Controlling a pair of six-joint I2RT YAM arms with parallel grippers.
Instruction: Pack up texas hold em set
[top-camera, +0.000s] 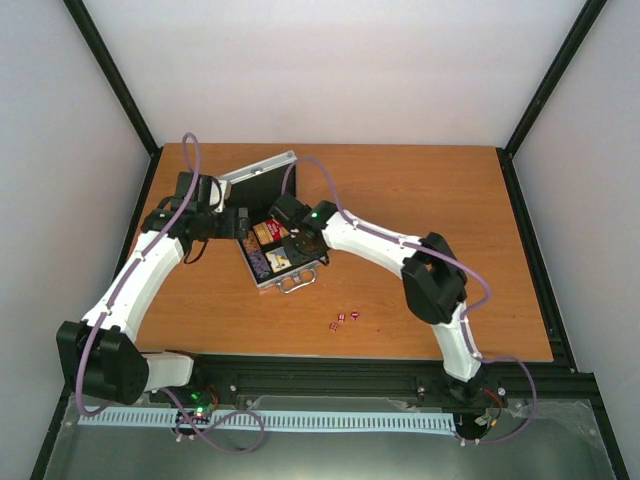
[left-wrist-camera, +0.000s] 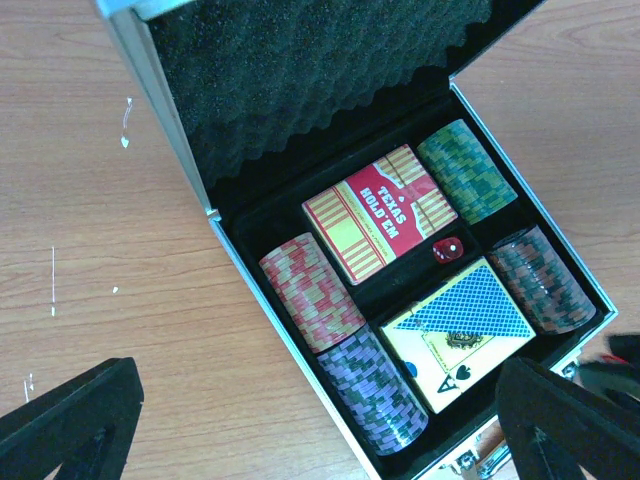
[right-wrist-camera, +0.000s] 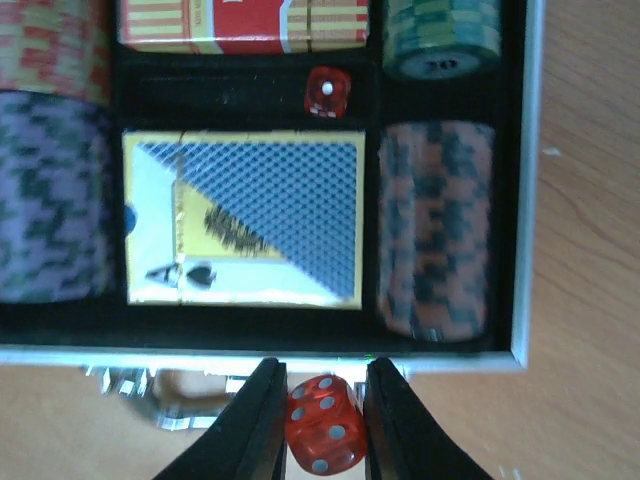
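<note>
Nearest the bases, a few loose dice (top-camera: 342, 320) are lying on the table (top-camera: 450, 220), and only the top view is showing them. I am pinching one red die (right-wrist-camera: 325, 437) in the right gripper (right-wrist-camera: 325, 425), fingers nearly closed on it, just short of the briefcase (right-wrist-camera: 300, 356) front rim. I judge I am partway through loading dice. Next I need to carry it forward over the blue-yellow deck (right-wrist-camera: 250, 215) to the centre slot (right-wrist-camera: 220, 92), where a second die (right-wrist-camera: 326, 92) is sitting. The left gripper (left-wrist-camera: 320, 405) is hanging wide open and empty over the case.
</note>
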